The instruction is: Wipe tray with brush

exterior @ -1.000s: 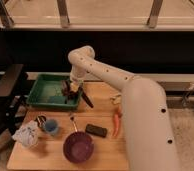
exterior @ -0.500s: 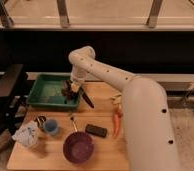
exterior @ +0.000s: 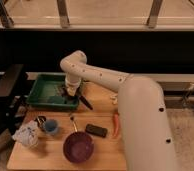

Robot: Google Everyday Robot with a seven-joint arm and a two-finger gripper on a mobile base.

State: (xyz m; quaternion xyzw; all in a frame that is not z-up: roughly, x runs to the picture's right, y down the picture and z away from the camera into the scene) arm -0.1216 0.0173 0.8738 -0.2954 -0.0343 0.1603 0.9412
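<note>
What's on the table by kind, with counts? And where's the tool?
green tray: 1
brush: 1
purple bowl: 1
blue cup: 1
spoon: 1
black block: 1
orange-red vegetable: 1
crumpled white item: 1
black-and-yellow item: 1
pale yellow item: 1
Total: 10 that can be made out
tool: over the tray's right end, at the brush's upper end.

Gripper (exterior: 71, 92) over tray (exterior: 42, 80) rim; bowl (exterior: 78, 147), block (exterior: 96, 130) apart.
</note>
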